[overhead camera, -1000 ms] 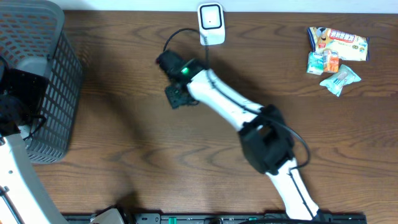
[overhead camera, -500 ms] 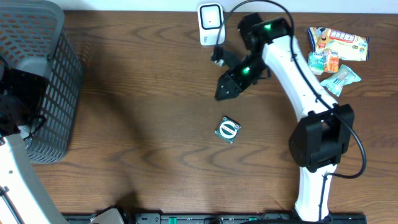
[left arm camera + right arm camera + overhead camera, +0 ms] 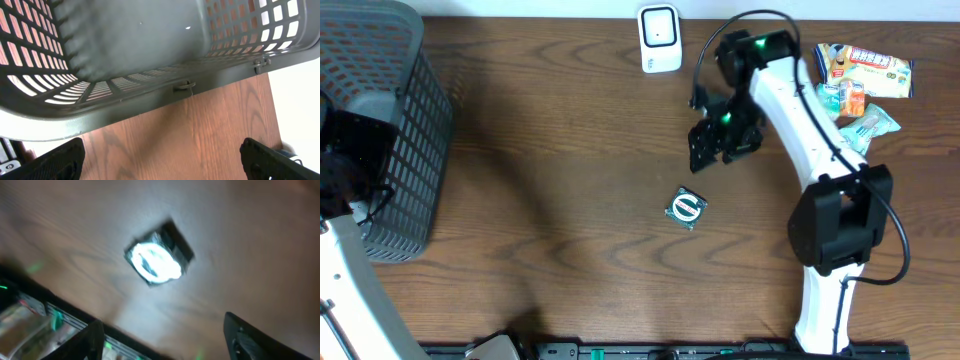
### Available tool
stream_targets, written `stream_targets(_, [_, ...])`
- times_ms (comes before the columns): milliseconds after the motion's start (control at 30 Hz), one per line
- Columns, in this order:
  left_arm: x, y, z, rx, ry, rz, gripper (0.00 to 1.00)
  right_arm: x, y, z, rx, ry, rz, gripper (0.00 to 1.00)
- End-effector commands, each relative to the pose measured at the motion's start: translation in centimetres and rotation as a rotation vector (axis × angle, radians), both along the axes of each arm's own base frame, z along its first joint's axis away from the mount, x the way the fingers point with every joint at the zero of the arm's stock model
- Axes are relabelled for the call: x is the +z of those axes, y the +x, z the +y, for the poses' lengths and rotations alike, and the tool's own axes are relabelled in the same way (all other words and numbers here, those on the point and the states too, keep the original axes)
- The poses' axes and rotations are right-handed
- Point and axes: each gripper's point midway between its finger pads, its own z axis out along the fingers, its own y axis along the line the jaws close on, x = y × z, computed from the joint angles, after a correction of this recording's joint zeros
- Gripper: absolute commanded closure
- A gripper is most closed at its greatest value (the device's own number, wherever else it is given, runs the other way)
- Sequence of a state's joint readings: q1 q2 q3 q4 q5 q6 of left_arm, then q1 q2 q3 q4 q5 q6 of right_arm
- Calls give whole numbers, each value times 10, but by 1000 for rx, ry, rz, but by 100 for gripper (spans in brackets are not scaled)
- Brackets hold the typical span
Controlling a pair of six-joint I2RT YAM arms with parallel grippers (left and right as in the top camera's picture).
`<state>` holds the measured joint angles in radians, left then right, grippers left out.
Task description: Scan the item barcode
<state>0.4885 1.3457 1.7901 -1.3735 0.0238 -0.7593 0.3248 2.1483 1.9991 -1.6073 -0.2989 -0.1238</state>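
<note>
From above, my right hand (image 3: 720,146) hangs over the tabletop (image 3: 550,220), near the item (image 3: 687,208) but apart from it. The item lies flat, well short of the scanner (image 3: 660,38). At the left wrist, my left hand (image 3: 161,152) stands wide and empty beside the basket (image 3: 125,105). Through the blurred right wrist view, the item (image 3: 157,260) lies below parted, empty fingers (image 3: 92,337). I judge pickup is the step. It calls for lowering, centring and closing, then turning whichever face bears the barcode toward the scanner.
</note>
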Motion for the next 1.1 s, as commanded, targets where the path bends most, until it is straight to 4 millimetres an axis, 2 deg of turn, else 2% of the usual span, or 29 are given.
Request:
stream_targets(0, [0,-1,2,8,3,2,3,-14,-10,-5,58,-221,-31,22])
stream_targets(33, [0,-1,2,8,3,2,2,-18,-10,-10,69,-330,-67,16])
stream_targets(100, [0,-1,2,8,3,2,3,-25,-10,-14,66,-450,-118,13])
stream_targets(333, [0,-1,2,8,3,2,2,-56,-41,8,154,-509,-108,11])
stream_targets(400, [1,-1,2,8,3,2,2,-59,-53,15,111,-498,-67,21])
stream_targets(500, [0,-1,2,8,3,2,2,-62,-74,38,67,-409,15,36])
stream_targets(600, [0,-1,2,8,3,2,2,-63,-81,55,51,-350,37,37])
stream_targets(633, [0,-1,2,8,3,2,2,-66,-75,65,-20,-332,10,47])
stream_targets(800, [0,-1,2,8,3,2,2,-73,-49,88,-174,-264,-79,78])
stream_targets(833, [0,-1,2,8,3,2,2,-74,-43,91,-225,-256,-92,88])
stream_targets(933, [0,-1,2,8,3,2,2,-75,-28,98,-331,-227,-123,98])
stream_targets(1067, [0,-1,2,8,3,2,2,-79,-22,101,-340,-211,-148,99])
